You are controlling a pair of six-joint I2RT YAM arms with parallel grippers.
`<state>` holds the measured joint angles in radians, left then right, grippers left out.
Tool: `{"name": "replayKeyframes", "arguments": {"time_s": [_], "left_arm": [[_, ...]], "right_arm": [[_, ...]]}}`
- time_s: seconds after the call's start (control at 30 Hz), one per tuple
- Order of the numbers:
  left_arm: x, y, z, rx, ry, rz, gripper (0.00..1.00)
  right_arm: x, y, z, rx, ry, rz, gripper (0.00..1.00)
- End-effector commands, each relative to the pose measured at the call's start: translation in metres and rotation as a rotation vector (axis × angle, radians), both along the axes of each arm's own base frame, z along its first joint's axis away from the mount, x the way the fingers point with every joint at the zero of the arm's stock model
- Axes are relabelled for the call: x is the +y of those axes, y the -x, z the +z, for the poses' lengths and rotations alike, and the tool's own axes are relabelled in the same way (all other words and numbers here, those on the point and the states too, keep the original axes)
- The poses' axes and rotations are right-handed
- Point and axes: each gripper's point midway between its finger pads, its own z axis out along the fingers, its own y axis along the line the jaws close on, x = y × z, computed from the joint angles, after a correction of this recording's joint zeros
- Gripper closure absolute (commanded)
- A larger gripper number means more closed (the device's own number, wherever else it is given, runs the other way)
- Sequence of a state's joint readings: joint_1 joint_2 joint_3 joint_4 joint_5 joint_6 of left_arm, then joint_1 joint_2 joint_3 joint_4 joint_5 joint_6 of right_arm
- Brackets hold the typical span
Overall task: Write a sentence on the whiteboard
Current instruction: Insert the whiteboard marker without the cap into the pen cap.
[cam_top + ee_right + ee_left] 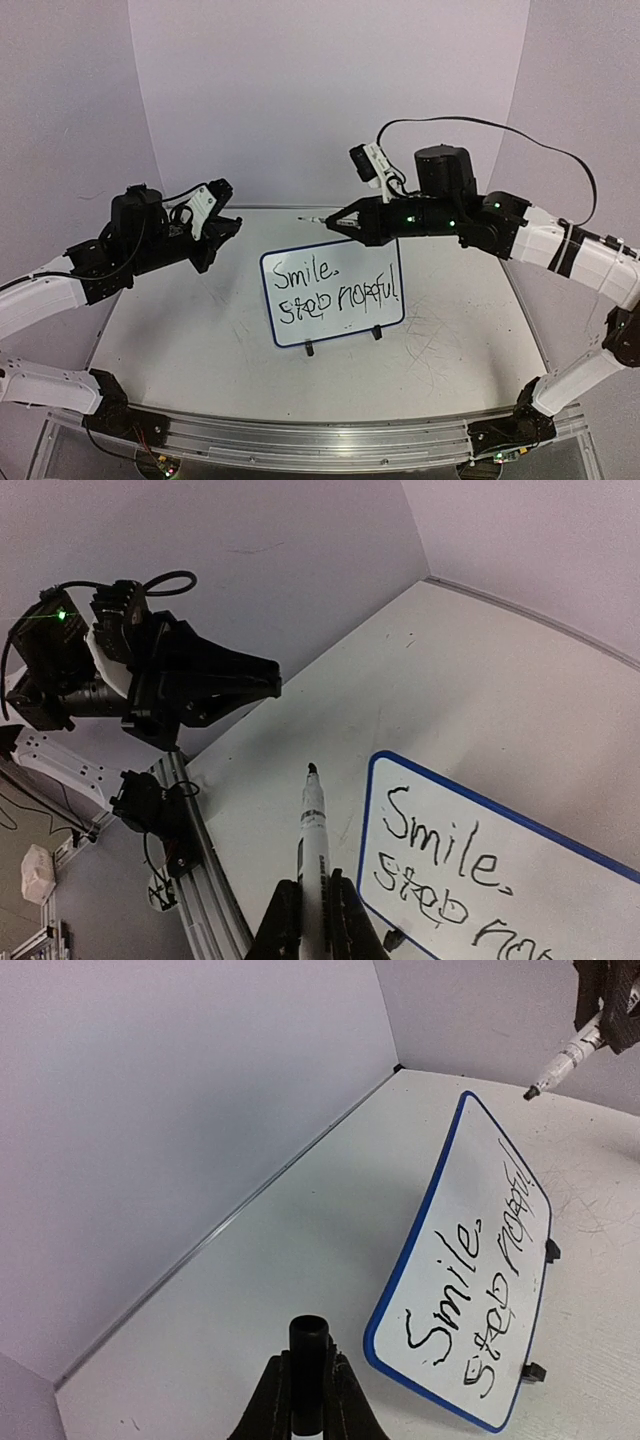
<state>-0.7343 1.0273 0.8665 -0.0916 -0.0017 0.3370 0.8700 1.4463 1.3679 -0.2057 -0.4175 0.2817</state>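
Now the whiteboard [345, 330] stands up in the middle of the table [200, 340]. The sentence [338, 298] is on it in two black lines. The right gripper [342, 219] is above the board's top edge, jaws clenched on a marker [313, 825], tip off the board. The left gripper [228, 228] is off to the left, jaws clenched on a black cap [309, 1345].

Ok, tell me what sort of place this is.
Most likely a robotics lab test cell: a white tabletop boxed in by plain walls, two arms bolted to an aluminium rail, and a small whiteboard on clip feet, with the right gripper holding a marker.
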Motion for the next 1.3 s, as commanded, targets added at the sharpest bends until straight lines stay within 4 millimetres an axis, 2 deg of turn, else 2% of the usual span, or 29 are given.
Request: {"name": "replayKeyframes", "arguments": {"time_s": [0.0, 0.1, 0.17, 0.23, 0.47, 0.63, 1.27], "left_arm": [[-0.011, 0.000, 0.034, -0.256, -0.061, -0.082, 0.98], [-0.015, 0.002, 0.024, -0.286, -0.117, -0.111, 0.98], [-0.014, 0.004, 0.022, -0.305, -0.136, -0.118, 0.99], [-0.014, 0.008, 0.020, -0.325, -0.151, -0.134, 0.99], [-0.011, 0.023, 0.012, -0.362, -0.180, -0.188, 1.00], [-0.011, 0.026, 0.011, -0.370, -0.186, -0.194, 1.00], [-0.011, 0.024, 0.000, -0.358, -0.211, -0.195, 1.00]], "right_arm": [[0.032, 0.021, 0.023, 0.069, -0.063, 0.108, 1.00], [0.054, 0.027, 0.028, 0.082, -0.070, 0.130, 1.00], [0.064, 0.019, 0.019, 0.113, -0.050, 0.094, 1.00], [0.068, 0.012, 0.012, 0.143, -0.040, 0.059, 1.00], [0.079, 0.004, 0.019, 0.166, -0.057, 0.043, 1.00], [0.092, 0.002, 0.010, 0.195, -0.028, 0.054, 1.00], [0.097, -0.001, -0.005, 0.193, 0.034, 0.028, 1.00]]}}
